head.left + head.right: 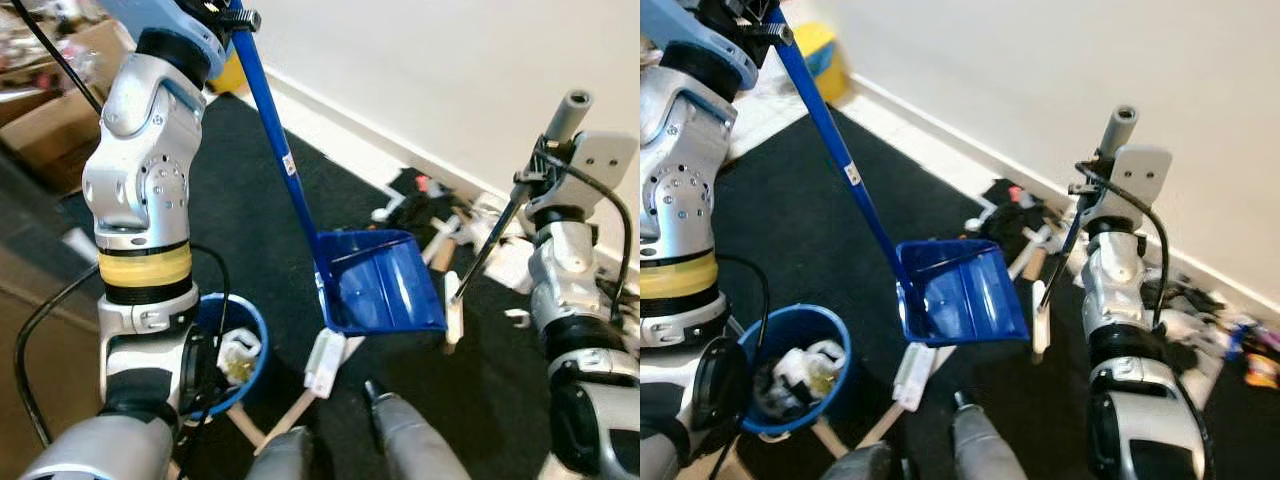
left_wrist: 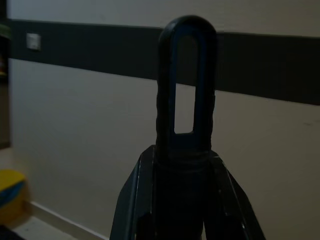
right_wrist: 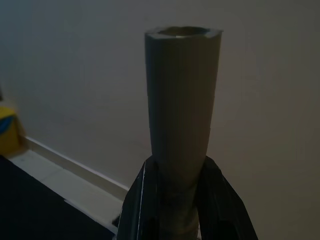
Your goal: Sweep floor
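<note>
Right now I hold two tools, one in each arm. My left gripper (image 2: 170,200) has its jaws clenched on the looped top end of the one blue dustpan's (image 1: 380,280) long handle (image 1: 275,130), and that handle slants down from my raised left arm to the pan. The pan hangs tilted over the black floor mat (image 1: 250,230); whether its lower edge touches the mat I cannot tell.

My right gripper (image 3: 177,200) has its jaws clenched around the grey top end of the one broom handle (image 3: 181,95), which runs down as a thin dark rod (image 1: 490,245) to a spot just beside the pan, on its right side. The broom's head I cannot make out clearly.

Between the pan and the wall lies a scatter of small debris (image 1: 440,205), black, white and pale bits; the pieces are too jumbled for me to count. A white strip (image 1: 325,360) lies on the mat just beside the pan's near edge.

One blue bucket (image 1: 790,375) stands near the pan, on the side away from the wall, by my left leg, with crumpled white scraps inside. One yellow object (image 1: 825,50) sits by the wall, well apart from the pan.
</note>
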You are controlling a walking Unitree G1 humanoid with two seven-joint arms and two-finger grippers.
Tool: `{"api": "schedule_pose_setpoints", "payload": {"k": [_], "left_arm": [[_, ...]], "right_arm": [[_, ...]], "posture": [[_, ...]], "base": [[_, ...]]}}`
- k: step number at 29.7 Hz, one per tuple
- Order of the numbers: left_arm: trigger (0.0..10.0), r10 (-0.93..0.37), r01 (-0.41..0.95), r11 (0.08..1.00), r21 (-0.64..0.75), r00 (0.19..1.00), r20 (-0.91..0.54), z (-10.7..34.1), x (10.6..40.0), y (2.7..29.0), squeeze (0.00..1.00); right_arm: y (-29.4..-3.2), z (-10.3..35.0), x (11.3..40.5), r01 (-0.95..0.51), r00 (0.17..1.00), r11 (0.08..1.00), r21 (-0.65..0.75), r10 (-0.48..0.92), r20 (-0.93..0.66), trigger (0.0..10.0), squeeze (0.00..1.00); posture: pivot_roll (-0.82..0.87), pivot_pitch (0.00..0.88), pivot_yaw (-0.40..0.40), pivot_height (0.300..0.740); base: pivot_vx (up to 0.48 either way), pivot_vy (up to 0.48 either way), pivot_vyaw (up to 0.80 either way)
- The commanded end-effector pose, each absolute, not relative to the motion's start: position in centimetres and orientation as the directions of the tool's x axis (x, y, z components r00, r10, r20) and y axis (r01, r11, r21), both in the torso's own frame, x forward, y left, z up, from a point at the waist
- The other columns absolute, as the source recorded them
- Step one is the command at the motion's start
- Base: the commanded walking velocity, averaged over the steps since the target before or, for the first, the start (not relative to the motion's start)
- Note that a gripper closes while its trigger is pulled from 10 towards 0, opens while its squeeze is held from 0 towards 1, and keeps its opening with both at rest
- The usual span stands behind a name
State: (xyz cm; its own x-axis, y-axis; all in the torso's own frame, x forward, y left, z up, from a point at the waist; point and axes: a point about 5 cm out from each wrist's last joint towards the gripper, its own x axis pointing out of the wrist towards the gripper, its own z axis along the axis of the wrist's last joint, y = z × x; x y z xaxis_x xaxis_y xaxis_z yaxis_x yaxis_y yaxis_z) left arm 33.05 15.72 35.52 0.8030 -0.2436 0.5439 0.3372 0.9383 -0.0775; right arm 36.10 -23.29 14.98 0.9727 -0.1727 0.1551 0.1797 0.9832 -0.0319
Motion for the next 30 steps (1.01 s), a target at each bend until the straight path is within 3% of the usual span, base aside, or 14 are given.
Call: {"api": "schedule_pose_setpoints", "payload": {"k": [1, 30], "left_arm": [[10.0, -0.240, 0.339, 0.938, -0.071, 0.784, 0.573, 36.1, 32.7, 15.8, 0.00], [10.0, -0.227, 0.316, 0.946, -0.080, 0.815, 0.534, 34.6, 33.3, 16.0, 0.00]], "right_arm": [[-23.2, 15.2, 36.1, 0.176, 0.971, 0.984, -0.031, -0.168, 0.169, 10.0, 0.00], [-23.0, 14.9, 36.0, 0.169, 0.973, 0.985, -0.032, -0.161, 0.163, 10.0, 0.00]], "posture": [[-0.04, 0.140, 0.074, 0.740], [-0.03, 0.150, 0.072, 0.740]], "base": [[0.000, 0.000, -0.76], [0.000, 0.000, -0.76]]}}
